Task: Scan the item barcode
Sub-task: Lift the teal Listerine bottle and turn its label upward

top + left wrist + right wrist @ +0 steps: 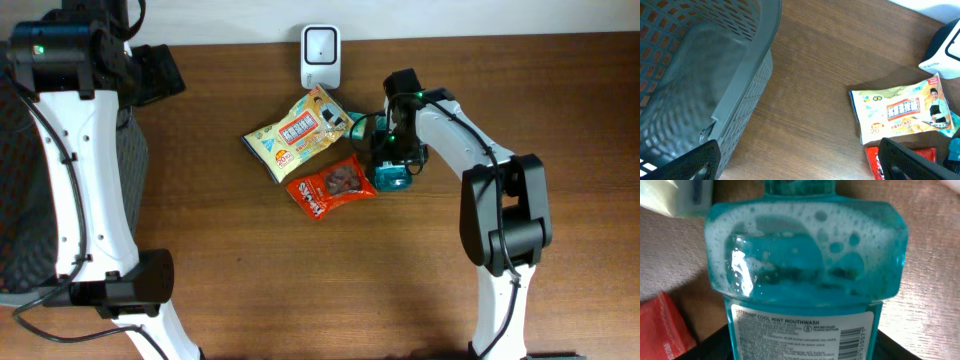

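Overhead: my right end effector (393, 160) sits right over the mouthwash bottle (392, 181), which lies on the table (250, 280) just beside the red packet (332, 187) and below-right of the yellow packet (300, 133). The scanner (320, 55) stands at the far edge, beyond both packets. From here I cannot tell whether my right fingers are clamped on the bottle or merely straddling it.

Left wrist: my left end effector (800, 164) is spread wide with nothing between the fingers, hanging beside the grey basket (700, 60), well apart from the bottle.

Right wrist: the bottle fills the view, foamy blue liquid above a white printed label. My own fingers barely show, so the grip stays uncertain.

As I judge it, the step in hand is securing the bottle. I should squeeze across its flat sides, keep the label uncovered, lift clear of the red packet, then turn the printed face squarely toward the scanner window.
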`<state>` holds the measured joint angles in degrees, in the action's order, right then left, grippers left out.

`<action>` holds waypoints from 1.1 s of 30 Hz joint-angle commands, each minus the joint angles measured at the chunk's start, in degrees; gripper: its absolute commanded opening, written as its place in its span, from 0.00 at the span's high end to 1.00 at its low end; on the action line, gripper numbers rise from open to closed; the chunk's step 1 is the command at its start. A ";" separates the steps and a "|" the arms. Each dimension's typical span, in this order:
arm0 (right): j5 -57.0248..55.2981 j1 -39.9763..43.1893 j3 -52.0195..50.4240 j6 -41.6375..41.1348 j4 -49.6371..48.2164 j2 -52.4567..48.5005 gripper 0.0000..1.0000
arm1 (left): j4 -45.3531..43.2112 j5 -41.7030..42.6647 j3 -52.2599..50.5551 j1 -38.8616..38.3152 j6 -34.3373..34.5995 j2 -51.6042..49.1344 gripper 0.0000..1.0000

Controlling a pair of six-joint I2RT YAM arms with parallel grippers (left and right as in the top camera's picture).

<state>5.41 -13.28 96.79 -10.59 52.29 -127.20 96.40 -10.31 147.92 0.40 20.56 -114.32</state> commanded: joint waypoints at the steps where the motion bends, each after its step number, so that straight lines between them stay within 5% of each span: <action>1: -0.48 -0.20 5.07 -0.35 5.46 0.02 0.35 | -0.07 0.02 0.09 0.15 -0.31 1.09 0.01; 11: -0.57 -0.35 6.84 -0.31 9.68 0.02 0.23 | -0.07 0.02 0.09 0.15 -0.31 1.09 0.01; 14: -21.49 -5.79 6.84 -3.89 12.20 0.02 0.16 | -0.07 0.02 0.09 0.15 -0.31 1.09 0.01; 18: -34.14 -13.68 7.04 -5.38 11.15 0.02 0.08 | -0.07 0.02 0.09 0.15 -0.31 1.09 0.01; 33: -29.38 -9.55 1.68 -6.19 4.72 -1.77 0.13 | -0.07 0.02 0.09 0.15 -0.31 1.09 0.01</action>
<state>-24.45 -23.11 100.51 -16.29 58.22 -128.22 96.40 -10.28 147.92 0.40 20.56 -114.32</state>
